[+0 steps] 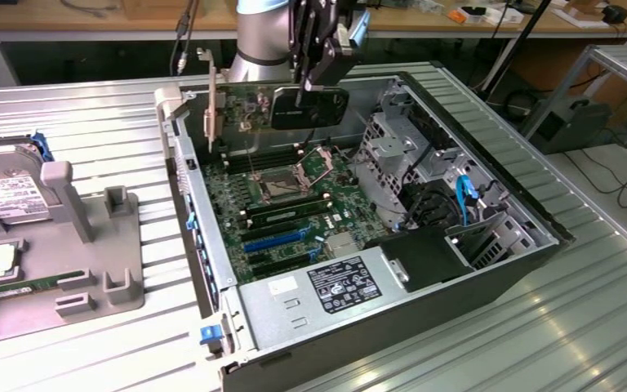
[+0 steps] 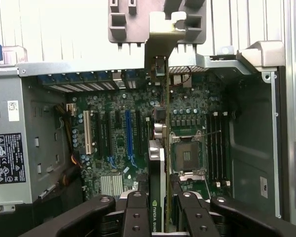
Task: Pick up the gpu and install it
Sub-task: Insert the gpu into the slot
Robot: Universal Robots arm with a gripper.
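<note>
The gpu (image 1: pixel 251 107) is a green card with a silver bracket (image 1: pixel 212 100) at one end and a dark cooler face (image 1: pixel 309 108). It hangs upright above the far end of the open computer case (image 1: pixel 509 245), over the motherboard (image 1: pixel 291 204). My gripper (image 1: pixel 316 77) is shut on its top edge. In the wrist view the gpu (image 2: pixel 161 163) appears edge-on between my black fingers (image 2: pixel 137 215), and my gripper (image 2: pixel 161 219) is clamped on it. Below the card lie the CPU socket (image 2: pixel 187 154) and the blue expansion slot (image 2: pixel 129 132).
A grey fixture tray (image 1: pixel 85 253) at the exterior view's left holds a silver hard drive (image 1: pixel 6 196) and a narrow green memory stick (image 1: pixel 14 287). Inside the case are the power supply (image 1: pixel 335 286), a metal drive cage (image 1: pixel 401 155) and blue cables (image 1: pixel 466 196).
</note>
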